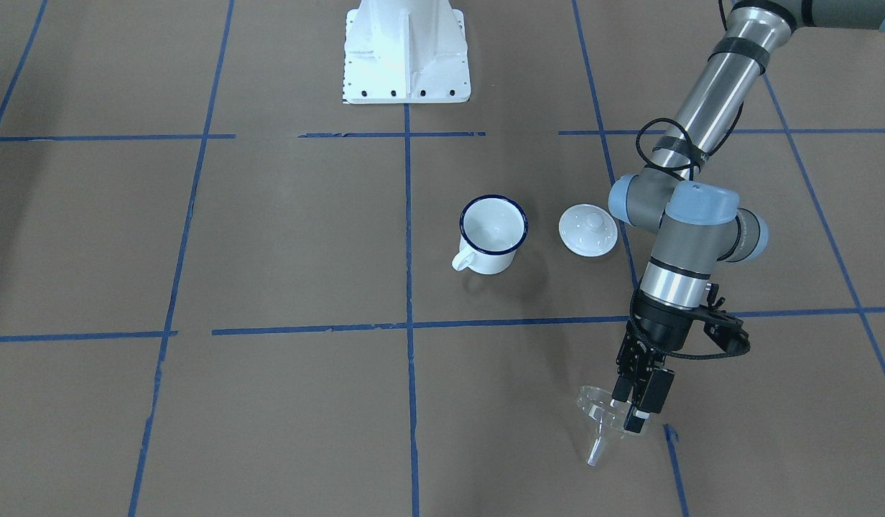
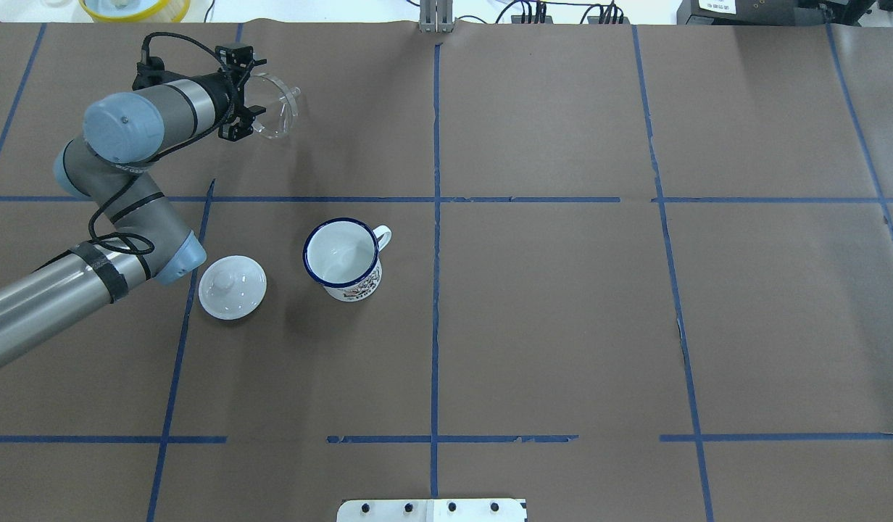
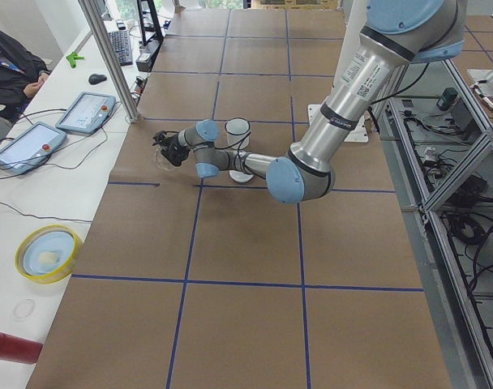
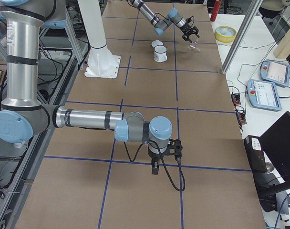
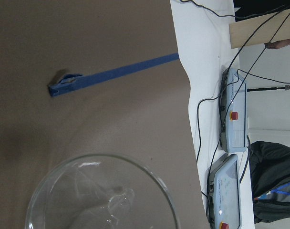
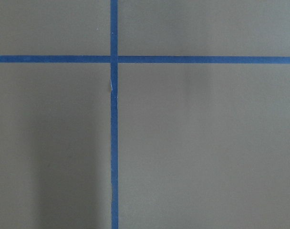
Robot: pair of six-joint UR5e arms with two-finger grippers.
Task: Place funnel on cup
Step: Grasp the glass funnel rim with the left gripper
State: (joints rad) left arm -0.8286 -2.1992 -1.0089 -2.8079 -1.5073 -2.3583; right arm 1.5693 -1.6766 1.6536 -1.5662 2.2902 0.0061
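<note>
The clear funnel (image 1: 599, 425) lies with its rim between the open, closing fingers of my left gripper (image 1: 633, 409), tilted, with its spout pointing away from the arm, on the table near the far left edge. It also shows in the overhead view (image 2: 274, 107) and fills the bottom of the left wrist view (image 5: 102, 195). The white cup (image 1: 493, 233) with a dark blue rim stands upright and empty near the table's middle (image 2: 343, 257), well apart from the funnel. My right gripper (image 4: 154, 167) shows only in the right side view, low over bare table; it is open.
A round white knobbed lid (image 1: 587, 230) lies beside the cup, under my left forearm (image 2: 232, 287). The white robot base (image 1: 406, 50) stands at the near edge. A side bench beyond the table edge holds tablets (image 3: 86, 112) and a yellow bowl (image 3: 48, 253).
</note>
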